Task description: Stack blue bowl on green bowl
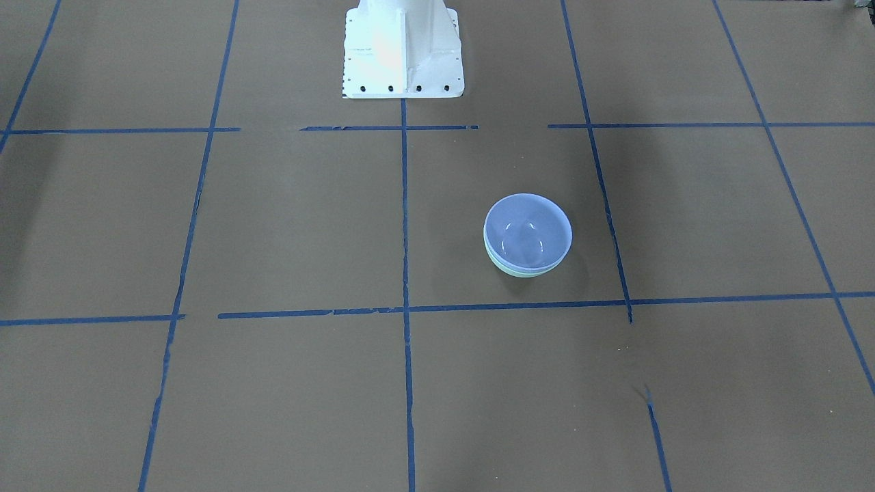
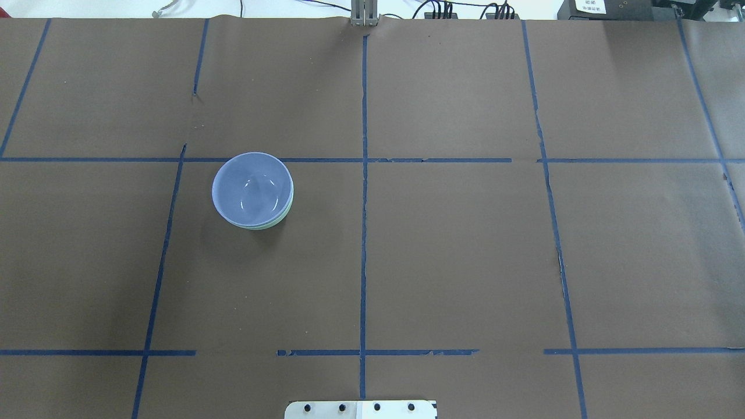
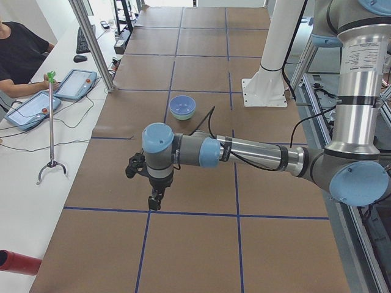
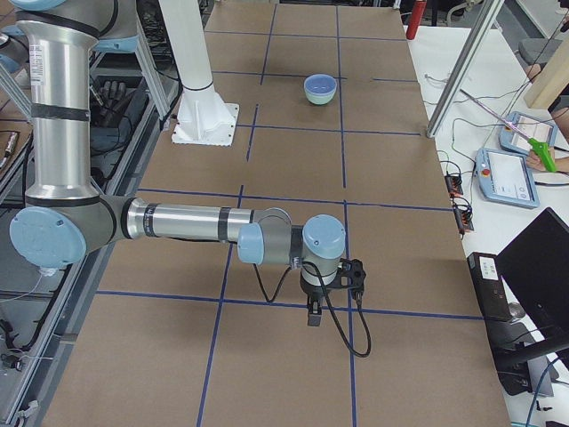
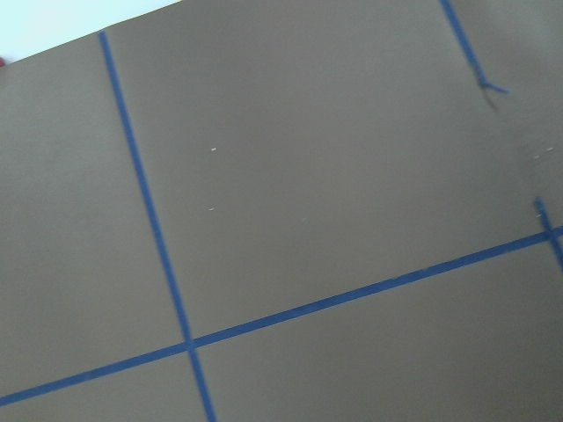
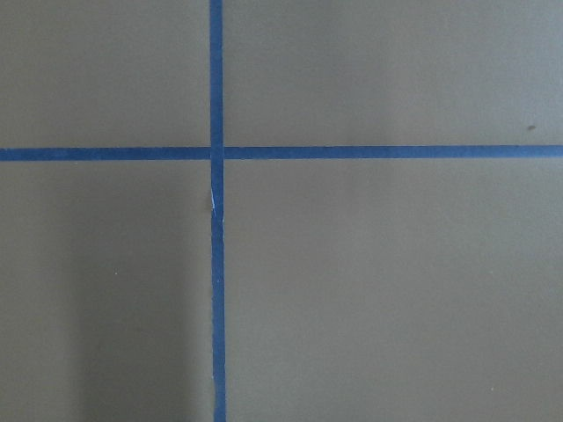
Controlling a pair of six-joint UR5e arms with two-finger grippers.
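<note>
The blue bowl sits nested in the green bowl on the tabletop, to my left, so the stack looks finished. My left fingers and right fingers hang well apart from it, holding nothing. I cannot tell whether they are spread.

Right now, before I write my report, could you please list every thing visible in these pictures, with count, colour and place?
blue bowl: one, pale blue, nested inside the green bowl, on the robot's left half of the table
green bowl: one, mint green, under the blue bowl, only its rim shows
table: one, brown paper cover
tape lines: many, blue, a grid across the table
base plate: one, white, middle of the robot's edge
teach pendants: two, blue-edged, white side bench
grabber stick: one, green handle, same bench
person: one, black shirt, at that bench
left gripper: one, black, above bare table, open or shut unclear
right gripper: one, black, above bare table, open or shut unclear
</note>
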